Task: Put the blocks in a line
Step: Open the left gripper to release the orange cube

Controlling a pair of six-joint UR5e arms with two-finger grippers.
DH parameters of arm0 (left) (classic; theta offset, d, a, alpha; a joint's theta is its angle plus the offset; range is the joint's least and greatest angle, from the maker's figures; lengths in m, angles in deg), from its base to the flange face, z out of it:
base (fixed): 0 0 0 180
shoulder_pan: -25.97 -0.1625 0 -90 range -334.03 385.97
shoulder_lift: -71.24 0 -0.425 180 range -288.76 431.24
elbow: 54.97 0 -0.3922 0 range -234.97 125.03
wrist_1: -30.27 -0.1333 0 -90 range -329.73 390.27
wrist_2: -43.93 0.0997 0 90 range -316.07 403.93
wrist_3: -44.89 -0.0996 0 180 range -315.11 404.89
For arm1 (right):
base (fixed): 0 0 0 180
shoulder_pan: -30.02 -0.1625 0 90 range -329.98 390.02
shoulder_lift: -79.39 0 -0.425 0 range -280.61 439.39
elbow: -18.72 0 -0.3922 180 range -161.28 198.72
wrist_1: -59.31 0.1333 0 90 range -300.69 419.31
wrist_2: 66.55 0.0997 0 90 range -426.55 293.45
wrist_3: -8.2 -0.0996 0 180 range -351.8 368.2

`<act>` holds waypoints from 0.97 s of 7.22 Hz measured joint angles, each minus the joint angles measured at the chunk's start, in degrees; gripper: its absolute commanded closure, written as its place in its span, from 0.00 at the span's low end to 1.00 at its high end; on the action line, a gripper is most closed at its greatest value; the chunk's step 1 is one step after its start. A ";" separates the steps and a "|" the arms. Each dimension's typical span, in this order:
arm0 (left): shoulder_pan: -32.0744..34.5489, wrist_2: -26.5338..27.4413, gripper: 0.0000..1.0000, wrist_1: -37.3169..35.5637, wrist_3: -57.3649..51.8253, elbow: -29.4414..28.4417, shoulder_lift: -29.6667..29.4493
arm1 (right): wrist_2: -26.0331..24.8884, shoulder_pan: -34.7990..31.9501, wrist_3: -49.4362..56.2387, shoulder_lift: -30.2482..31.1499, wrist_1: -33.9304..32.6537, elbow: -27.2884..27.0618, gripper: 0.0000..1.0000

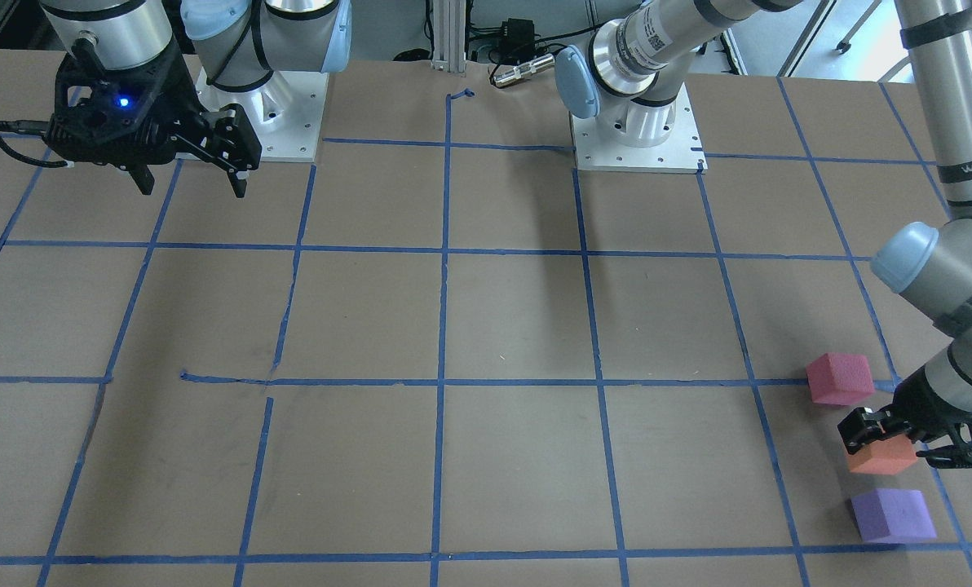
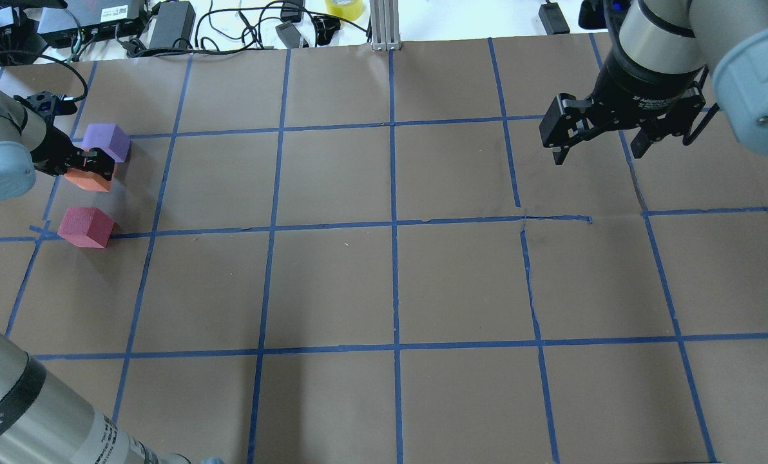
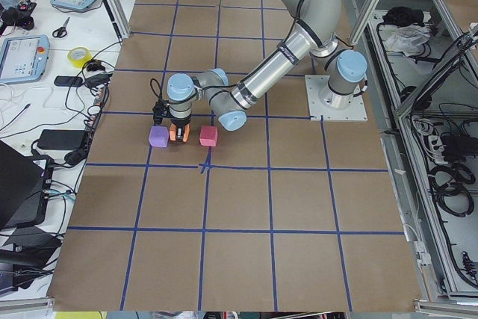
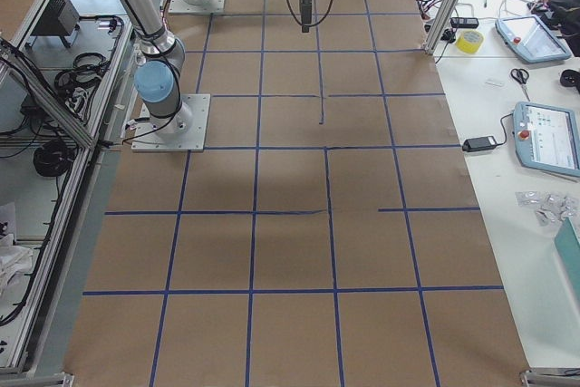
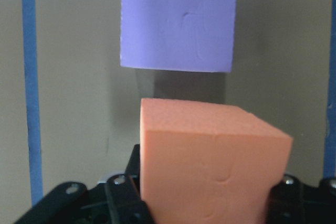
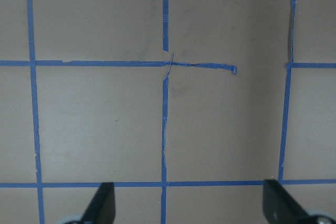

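Observation:
My left gripper (image 2: 94, 165) is shut on the orange block (image 2: 86, 181) near the table's far left corner; the left wrist view shows the orange block (image 5: 210, 166) between the fingers. The purple block (image 2: 105, 142) sits just beyond it, a small gap away (image 5: 177, 22). The pinkish-red block (image 2: 86, 227) sits on the nearer side, on a blue tape line. The three stand roughly in a row: pinkish-red (image 1: 839, 379), orange (image 1: 881, 458), purple (image 1: 892, 515). My right gripper (image 2: 596, 151) is open and empty, high over the right side, far from the blocks.
Brown paper with a blue tape grid (image 2: 393, 222) covers the table. Cables, power bricks and a yellow tape roll (image 2: 344, 8) lie past the far edge. An aluminium post (image 2: 384, 26) stands at the far middle. Both arm bases (image 1: 637, 130) are bolted at the robot's side.

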 measured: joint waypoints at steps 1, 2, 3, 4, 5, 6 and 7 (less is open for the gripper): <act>-0.03 -0.01 0.40 -0.27 -0.07 0.39 -0.60 | 0.04 0.03 0.22 -0.05 0.00 -0.03 0.00; -0.04 0.07 0.09 -0.42 -0.22 0.55 -1.34 | 0.09 0.03 0.48 -0.09 0.00 -0.03 0.00; -0.04 0.25 0.00 -0.50 -0.31 0.58 -1.91 | 0.13 0.03 0.62 -0.11 0.00 -0.07 0.00; -0.04 0.48 0.00 -0.47 -0.38 0.63 -2.20 | 0.15 0.04 0.68 -0.12 0.00 -0.09 0.00; -0.04 0.70 0.00 -0.41 -0.49 0.62 -2.30 | 0.41 0.07 0.70 -0.16 0.02 -0.11 0.00; -0.03 0.85 0.00 -0.16 -0.61 0.43 -1.97 | 1.17 0.10 0.71 -0.18 0.04 -0.12 0.00; 0.19 1.15 0.00 0.66 -0.60 0.14 -1.11 | 1.87 0.14 0.73 -0.19 0.04 -0.15 0.00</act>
